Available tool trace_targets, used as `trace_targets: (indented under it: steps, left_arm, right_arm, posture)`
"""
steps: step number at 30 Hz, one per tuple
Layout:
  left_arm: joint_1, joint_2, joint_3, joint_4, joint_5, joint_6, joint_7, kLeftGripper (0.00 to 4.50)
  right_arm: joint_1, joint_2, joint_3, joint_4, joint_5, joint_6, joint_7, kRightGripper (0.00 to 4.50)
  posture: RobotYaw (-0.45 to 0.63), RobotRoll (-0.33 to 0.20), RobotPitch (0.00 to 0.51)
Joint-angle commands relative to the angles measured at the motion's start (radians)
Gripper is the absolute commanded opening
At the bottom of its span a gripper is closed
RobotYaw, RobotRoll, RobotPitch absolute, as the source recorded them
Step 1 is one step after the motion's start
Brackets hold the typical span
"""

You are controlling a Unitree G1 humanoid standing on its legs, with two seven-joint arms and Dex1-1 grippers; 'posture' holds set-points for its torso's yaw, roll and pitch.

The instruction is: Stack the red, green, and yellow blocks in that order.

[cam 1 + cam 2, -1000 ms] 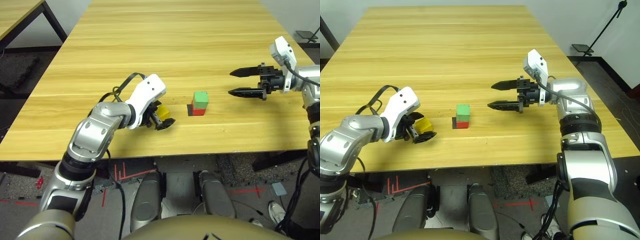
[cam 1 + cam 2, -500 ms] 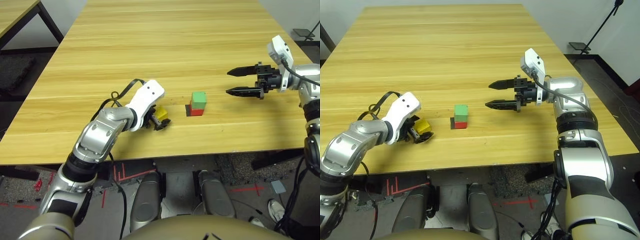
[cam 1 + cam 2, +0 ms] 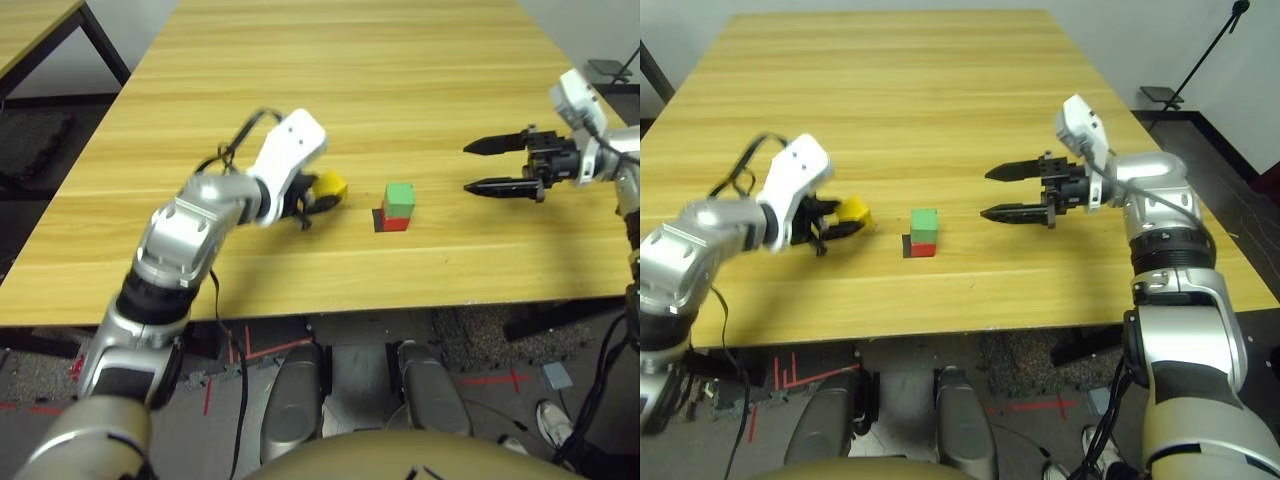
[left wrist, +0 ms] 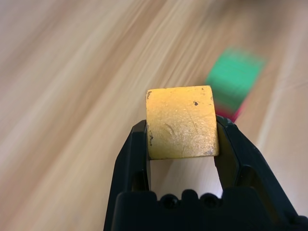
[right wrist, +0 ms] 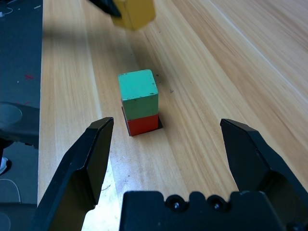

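Your left gripper point(image 4: 182, 139) is clamping the yellow block point(image 4: 181, 121) between its fingertips, left of the green block point(image 3: 400, 197) sitting on the red block point(image 3: 396, 222); your right gripper point(image 3: 488, 166) is gaping open beside them.

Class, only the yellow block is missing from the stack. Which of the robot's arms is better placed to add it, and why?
The left. Its left gripper is already shut on the yellow block, raised off the table beside the green block on the red block. The right gripper is open and holds nothing.
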Motion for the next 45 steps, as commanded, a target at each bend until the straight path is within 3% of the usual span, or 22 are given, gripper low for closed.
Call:
trace_targets:
  steps: [1, 9, 19, 45]
  left_arm:
    - [-0.049, 0.000, -0.093, 0.079, -0.017, -0.100, -0.139, 1.93]
    - [-0.182, -0.122, -0.236, 0.367, 0.055, -0.282, -0.278, 1.93]
    - [-0.278, -0.209, -0.258, 0.608, 0.163, -0.455, -0.346, 1.93]
    - [-0.252, -0.243, -0.238, 0.687, 0.253, -0.533, -0.389, 1.93]
  right_arm:
    - [0.029, -0.002, -0.015, -0.028, 0.006, 0.011, 0.004, 4.50]
    - [0.086, 0.004, -0.033, -0.102, 0.018, 0.040, -0.012, 4.50]
    - [0.127, 0.004, -0.056, -0.163, 0.021, 0.076, -0.033, 4.50]
    - [0.132, 0.008, -0.055, -0.165, 0.014, 0.082, -0.049, 4.50]
  posture:
    - [0.23, -0.050, 0.071]
    - [0.19, -0.041, 0.063]
    - [0.16, -0.038, 0.061]
    - [0.16, -0.045, 0.078]
